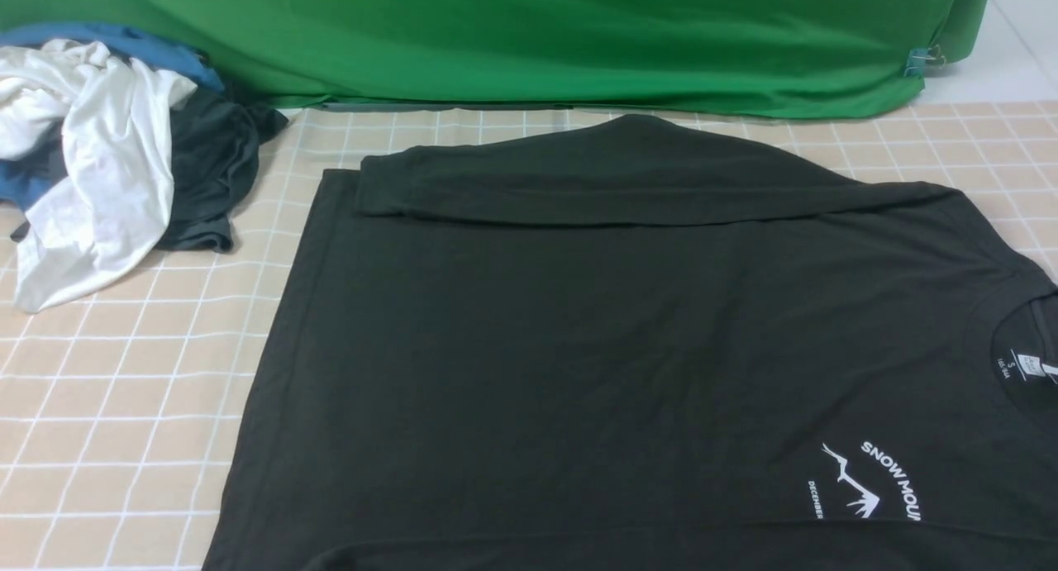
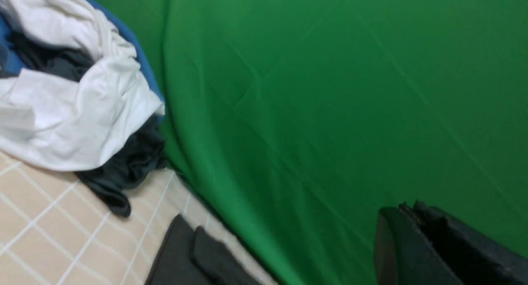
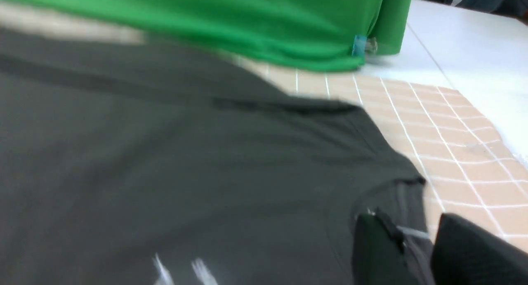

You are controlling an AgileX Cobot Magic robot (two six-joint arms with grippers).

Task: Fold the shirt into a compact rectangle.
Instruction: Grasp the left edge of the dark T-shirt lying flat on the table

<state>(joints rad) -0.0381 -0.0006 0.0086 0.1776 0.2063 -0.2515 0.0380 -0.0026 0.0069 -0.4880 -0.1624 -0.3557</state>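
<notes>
the desk wears a beige covering ruled with white grid lines. a green cloth hangs across the back from 10 to 1 o'clock, caught by a small clip at its 1 o'clock end, with a white surface beyond.

the shirt, black, lies spread flat from the desk's middle out to 3 and 6 o'clock, its far side folded over onto the body at 12 o'clock. at 4 o'clock a white mountain logo sits beside the "snow mou" lettering, cut by the shirt's near fold, and the word "december". the neck label at 3 o'clock is too small to read.

at 10 o'clock a heap holds a white garment, a blue garment and a dark grey garment.

both tools show only in their wrist views. the left tool shows against the green cloth, fingers pressed together on nothing. the right tool hovers over the collar, blurred, fingers standing apart.
</notes>
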